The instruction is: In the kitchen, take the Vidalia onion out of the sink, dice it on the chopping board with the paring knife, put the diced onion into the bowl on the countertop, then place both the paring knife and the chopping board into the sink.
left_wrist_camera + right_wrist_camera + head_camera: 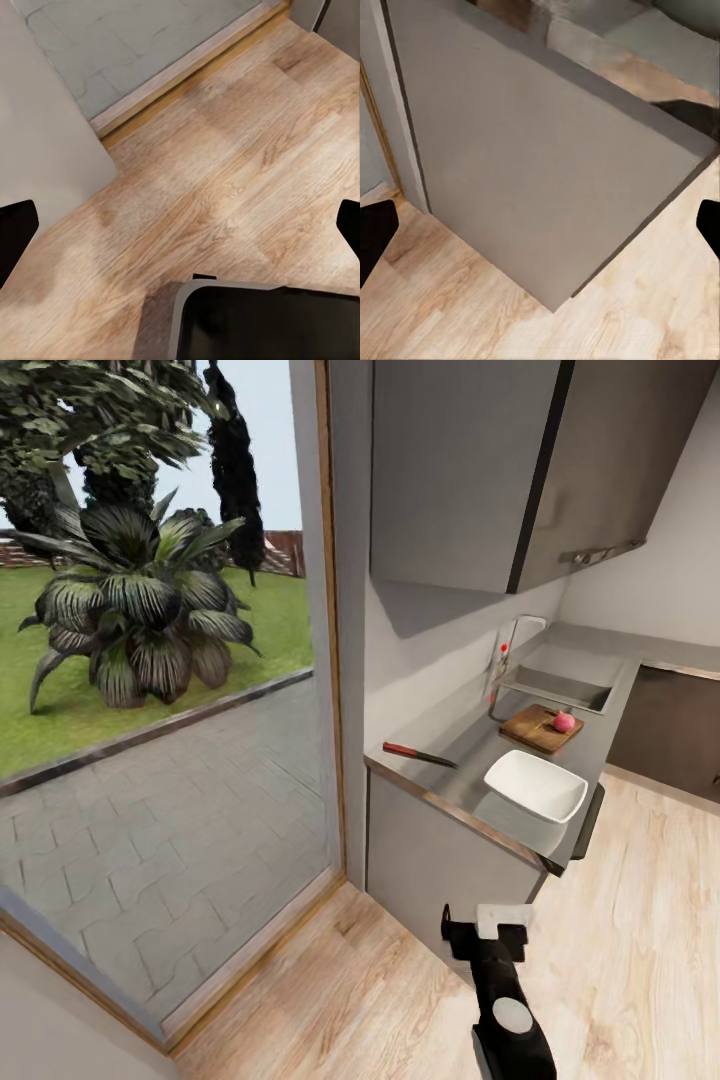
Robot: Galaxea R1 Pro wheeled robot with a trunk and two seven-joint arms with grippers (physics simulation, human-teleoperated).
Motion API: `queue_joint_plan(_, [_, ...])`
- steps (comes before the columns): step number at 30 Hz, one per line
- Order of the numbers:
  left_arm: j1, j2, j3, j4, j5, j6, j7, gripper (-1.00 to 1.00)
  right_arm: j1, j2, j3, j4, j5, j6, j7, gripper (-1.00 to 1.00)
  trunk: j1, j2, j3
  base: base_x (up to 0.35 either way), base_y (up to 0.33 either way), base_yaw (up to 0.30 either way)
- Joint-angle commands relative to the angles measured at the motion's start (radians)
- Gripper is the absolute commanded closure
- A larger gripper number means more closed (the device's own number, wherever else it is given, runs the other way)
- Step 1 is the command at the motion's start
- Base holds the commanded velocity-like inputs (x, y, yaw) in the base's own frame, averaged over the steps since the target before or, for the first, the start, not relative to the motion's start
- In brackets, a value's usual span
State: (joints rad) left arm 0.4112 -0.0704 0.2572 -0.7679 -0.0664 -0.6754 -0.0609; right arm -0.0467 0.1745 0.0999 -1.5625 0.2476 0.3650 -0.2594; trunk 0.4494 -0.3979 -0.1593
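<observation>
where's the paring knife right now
In the head view, the knife lies flat on the countertop near its window end, left of the bowl.

Glossy black arm (510,1025) with a round pale grey disc behind the claw (487,938); black finger tips (15,236), pale block in front.

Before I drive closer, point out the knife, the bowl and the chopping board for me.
knife (419,755), head view, middle of it, where handle meets blade.
bowl (537,787), head view, white inner floor.
chopping board (535,726), head view, bare wood left of the red onion.
</observation>
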Motion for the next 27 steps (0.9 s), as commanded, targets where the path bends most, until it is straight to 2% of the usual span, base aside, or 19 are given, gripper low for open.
queue_joint_plan(1, [0.000, -0.002, 0.007, 0.000, -0.007, -0.001, -0.006, -1.00, -0.018, 0.000, 0.003, -0.001, 0.019, 0.022, -0.002, -1.00, 0.001, -0.002, -0.002, 0.000, 0.000, 0.000])
queue_joint_plan(5, [0.000, -0.002, 0.007, 0.008, -0.007, -0.001, -0.007, -1.00, -0.122, 0.000, 0.009, -0.001, 0.045, 0.108, 0.000, -1.00, 0.001, -0.002, -0.002, 0.000, 0.000, 0.000])
queue_joint_plan(6, [0.000, -0.002, 0.007, 0.010, -0.007, -0.001, -0.006, -1.00, -0.186, 0.000, 0.010, 0.002, 0.048, 0.162, 0.001, -1.00, 0.001, -0.002, -0.002, 0.000, 0.000, 0.000])
queue_joint_plan(7, [0.000, -0.003, 0.007, 0.010, -0.007, -0.001, -0.006, -1.00, -0.203, 0.000, 0.010, 0.003, 0.048, 0.176, 0.001, -1.00, 0.001, -0.002, -0.002, 0.000, 0.000, 0.000])
queue_joint_plan(8, [0.000, -0.003, 0.007, 0.012, -0.007, -0.001, -0.007, -1.00, -0.277, 0.000, 0.011, 0.008, 0.048, 0.230, 0.001, -1.00, 0.001, -0.002, -0.002, 0.000, 0.000, 0.000])
queue_joint_plan(11, [0.000, -0.003, 0.007, 0.017, -0.007, -0.001, -0.007, -1.00, -0.364, 0.000, 0.011, 0.017, 0.048, 0.297, 0.001, -1.00, 0.001, -0.002, -0.002, 0.000, 0.000, 0.000])
queue_joint_plan(12, [0.000, -0.004, 0.006, 0.020, -0.007, -0.001, -0.007, -1.00, -0.457, 0.000, 0.012, 0.044, 0.048, 0.353, 0.000, -1.00, 0.001, -0.002, -0.002, 0.000, 0.000, 0.000])
queue_joint_plan(15, [0.000, -0.005, 0.005, 0.021, -0.007, -0.001, -0.007, -1.00, -0.526, 0.000, 0.012, 0.093, 0.047, 0.372, -0.001, -1.00, 0.001, -0.002, -0.002, 0.000, 0.000, 0.000])
queue_joint_plan(18, [0.000, -0.006, 0.005, 0.022, -0.007, -0.001, -0.007, -1.00, -0.630, 0.000, 0.012, 0.200, 0.045, 0.379, -0.001, -1.00, 0.001, -0.002, -0.002, 0.000, 0.000, 0.000])
queue_joint_plan(19, [0.000, -0.006, 0.005, 0.022, -0.007, -0.001, -0.007, -1.00, -0.682, 0.000, 0.012, 0.251, 0.039, 0.380, -0.001, -1.00, 0.001, -0.002, -0.002, 0.000, 0.000, 0.000])
queue_joint_plan(22, [0.000, -0.006, 0.005, 0.022, -0.007, -0.001, -0.007, -1.00, -0.780, 0.000, 0.011, 0.342, -0.001, 0.380, -0.001, -1.00, 0.001, -0.002, -0.002, 0.017, 0.000, 0.000])
queue_joint_plan(25, [0.000, -0.006, 0.005, 0.022, -0.007, 0.000, -0.007, -1.00, -0.819, 0.000, 0.011, 0.383, -0.049, 0.380, -0.001, -1.00, 0.001, -0.002, -0.002, 0.141, 0.000, 0.000])
queue_joint_plan(27, [0.000, -0.006, 0.005, 0.023, -0.007, 0.000, -0.007, -1.00, -0.829, 0.000, 0.011, 0.397, -0.066, 0.380, 0.000, -1.00, 0.001, -0.002, -0.002, 0.253, 0.000, 0.000])
